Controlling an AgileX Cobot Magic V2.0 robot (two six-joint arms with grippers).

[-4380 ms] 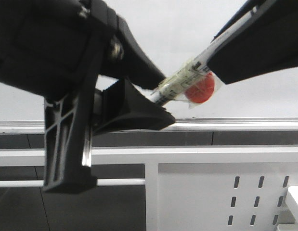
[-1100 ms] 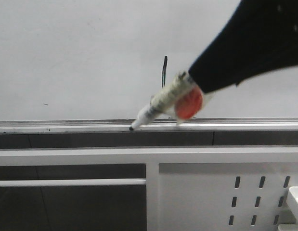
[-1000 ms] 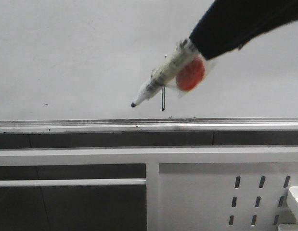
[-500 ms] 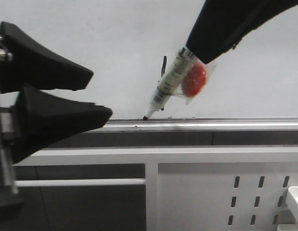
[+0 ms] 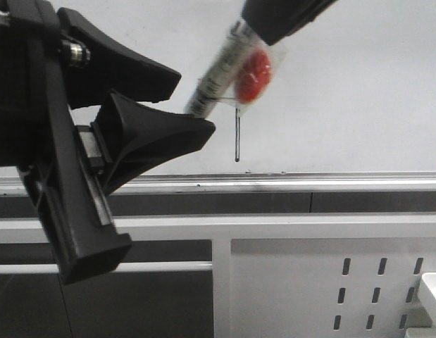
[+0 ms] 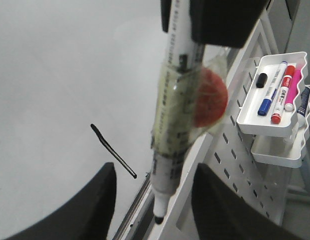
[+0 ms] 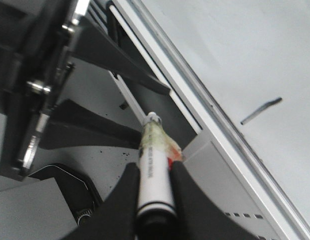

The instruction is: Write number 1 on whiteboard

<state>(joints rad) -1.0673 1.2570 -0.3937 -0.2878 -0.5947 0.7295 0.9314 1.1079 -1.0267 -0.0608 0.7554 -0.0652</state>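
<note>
Whiteboard [image 5: 358,84] bearing the number 1 [image 5: 237,137]; right gripper [image 7: 153,172] pinching marker [image 6: 171,145], left gripper [image 6: 152,200] spread. Misaligned handover may smear the stroke.

Even, bright, diffuse light; the whiteboard [image 5: 358,84] reads flat pale grey without hard glare. The left gripper [image 5: 182,105], close at frame left, is a soft near-silhouette. The marker [image 5: 214,74] is motion-blurred; the right wrist view is soft only at the bottom
</note>
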